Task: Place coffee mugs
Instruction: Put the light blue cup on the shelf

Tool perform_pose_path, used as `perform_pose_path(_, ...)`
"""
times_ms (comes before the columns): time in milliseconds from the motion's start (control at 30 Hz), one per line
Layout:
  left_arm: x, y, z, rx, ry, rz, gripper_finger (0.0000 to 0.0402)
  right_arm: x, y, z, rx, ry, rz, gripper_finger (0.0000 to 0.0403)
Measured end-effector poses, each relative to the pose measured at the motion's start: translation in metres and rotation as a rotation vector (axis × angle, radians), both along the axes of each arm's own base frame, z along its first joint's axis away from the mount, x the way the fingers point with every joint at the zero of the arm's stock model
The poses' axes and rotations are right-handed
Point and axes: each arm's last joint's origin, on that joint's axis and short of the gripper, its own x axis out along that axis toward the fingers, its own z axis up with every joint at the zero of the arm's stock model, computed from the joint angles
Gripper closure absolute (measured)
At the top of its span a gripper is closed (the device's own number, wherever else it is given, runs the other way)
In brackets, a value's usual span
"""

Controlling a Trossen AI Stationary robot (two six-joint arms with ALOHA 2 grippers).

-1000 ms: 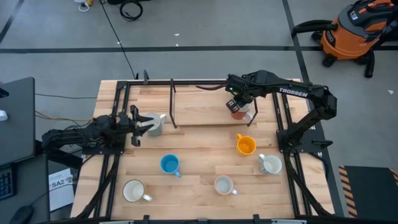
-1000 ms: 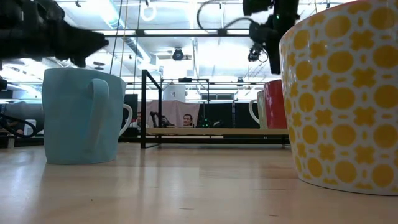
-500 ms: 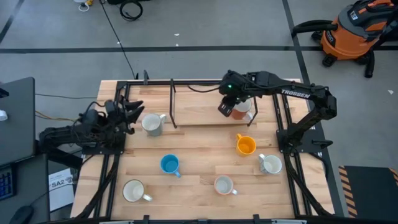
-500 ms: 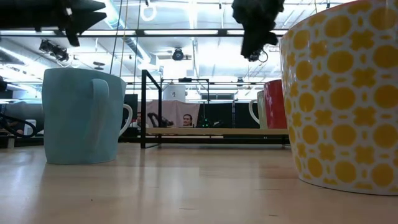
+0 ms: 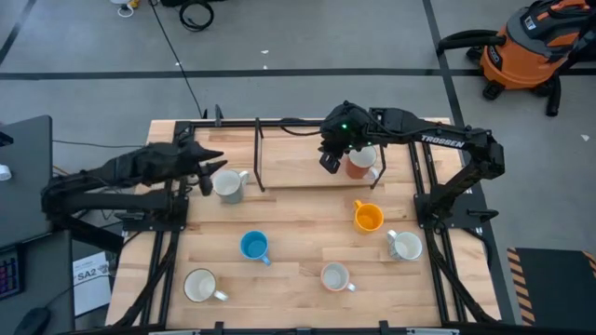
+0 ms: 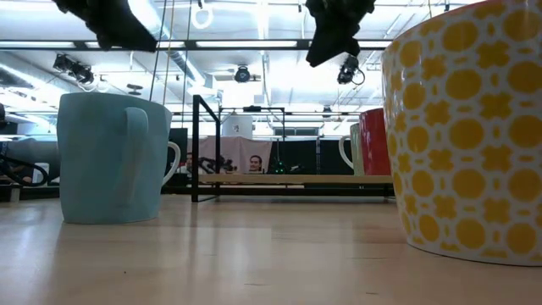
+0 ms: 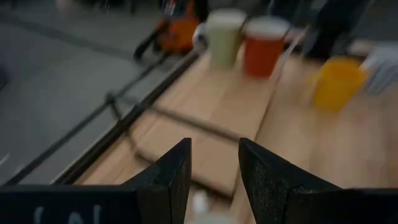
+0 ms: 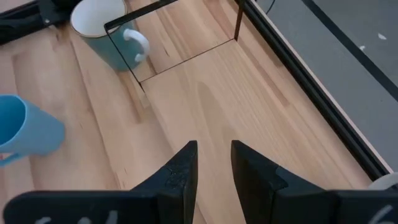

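Several mugs stand upright on the wooden table. A grey mug (image 5: pixel 226 185) is at the left, with my left gripper (image 5: pixel 210 165) open and raised just beside it, touching nothing. A reddish-brown mug (image 5: pixel 357 168) and a white mug (image 5: pixel 367 154) stand on a low wooden board (image 5: pixel 298 163) at the far side. My right gripper (image 5: pixel 329 158) hovers open to their left, above the board (image 8: pixel 211 93). Nearer are a blue mug (image 5: pixel 253 246), an orange mug (image 5: pixel 368 218), white mugs (image 5: pixel 404 246) (image 5: pixel 199 285) and a cream patterned mug (image 5: pixel 334 276).
A thin black wire frame (image 5: pixel 258 154) stands on the board's left end. Black rails (image 5: pixel 426 177) run along the table's left, right and far sides. An orange shop vacuum (image 5: pixel 526 46) sits on the floor beyond. Open wood lies in the table's middle (image 5: pixel 298 219).
My left gripper has drawn away from the grey mug and risen, and now points toward the table's right; the mug stays put. My right gripper has left the reddish-brown mug, risen and moved toward the table's left along the board.
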Motion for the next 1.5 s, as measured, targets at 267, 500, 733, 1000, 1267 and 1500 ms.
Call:
perform_pose_path(267,0.008,0.019,-0.006,-0.136,0.240,0.168,0.0262,0.000,0.000,0.000,0.001,0.000,0.001,0.0300)
perform_pose_path(500,0.014,0.033,-0.026,-0.344,0.382,0.217,0.0262,0.000,0.001,0.000,-0.005,0.009,0.071,0.0300)
perform_pose_path(733,0.023,0.049,-0.038,-0.442,0.415,0.317,0.0262,0.000,0.002,0.000,-0.002,0.009,0.093,0.0300)
perform_pose_path(1000,0.032,0.059,-0.050,-0.583,0.444,0.286,0.0262,0.000,0.002,0.000,-0.002,0.009,0.094,0.0300)
perform_pose_path(1267,0.039,0.065,-0.058,-0.605,0.494,0.301,0.0262,0.000,0.002,0.000,-0.020,0.015,0.116,0.0300)
perform_pose_path(1500,0.045,0.068,-0.068,-0.629,0.551,0.310,0.0262,0.000,0.002,-0.001,-0.020,0.016,0.116,0.0300)
